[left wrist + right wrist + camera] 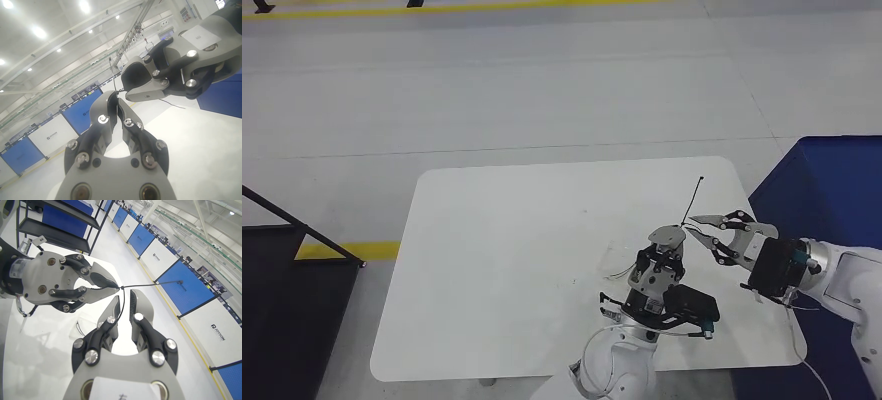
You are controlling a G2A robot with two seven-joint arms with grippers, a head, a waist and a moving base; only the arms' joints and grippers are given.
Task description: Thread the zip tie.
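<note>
While clamped, zip tie (pixel 122 287) above table (pixel 502 280)

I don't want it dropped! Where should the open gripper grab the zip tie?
Probably the thin strap of the zip tie lying in the open gap of the right gripper: just close on it from both sides. The left gripper pinches it steady nearby.

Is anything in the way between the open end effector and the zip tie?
No, nothing visible does. The left end effector pinches the zip tie, and one strand of it hangs right between the open fingers of the right end effector.
</note>
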